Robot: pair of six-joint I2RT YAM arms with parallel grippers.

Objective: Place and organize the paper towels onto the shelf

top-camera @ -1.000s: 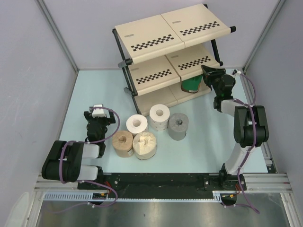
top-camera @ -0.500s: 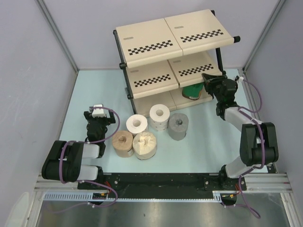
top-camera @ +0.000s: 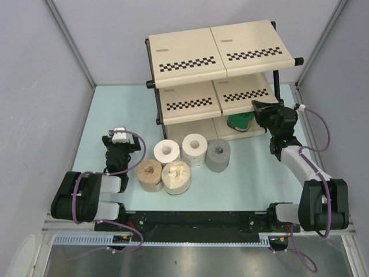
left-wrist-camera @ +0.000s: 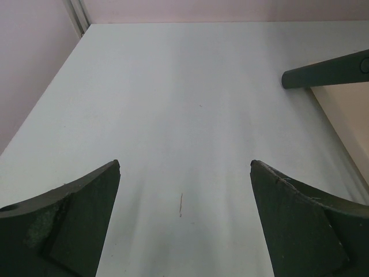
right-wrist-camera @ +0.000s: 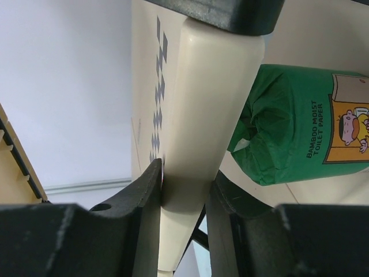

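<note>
The shelf (top-camera: 219,49) stands at the back of the table. My right gripper (top-camera: 262,109) is shut on the front right edge of its middle panel (right-wrist-camera: 213,86), which fills the gap between the jaws (right-wrist-camera: 184,179). The green roll (top-camera: 239,121) lies on the bottom tier under that panel and shows close in the right wrist view (right-wrist-camera: 294,127). Two white rolls (top-camera: 166,151) (top-camera: 194,144), the grey roll (top-camera: 218,154), the tan-brown roll (top-camera: 149,173) and the cream roll (top-camera: 176,175) stand clustered mid-table. My left gripper (top-camera: 119,138) is open and empty, left of the cluster.
The left wrist view shows bare table between the open fingers (left-wrist-camera: 184,173), with a black frame tube of the shelf (left-wrist-camera: 328,72) at the right. Grey walls close in the table on the left, back and right.
The shelf has slid and turned to the right, squarer to the table, with my right gripper holding its middle panel. The green roll moved with it. The left arm has not moved.
</note>
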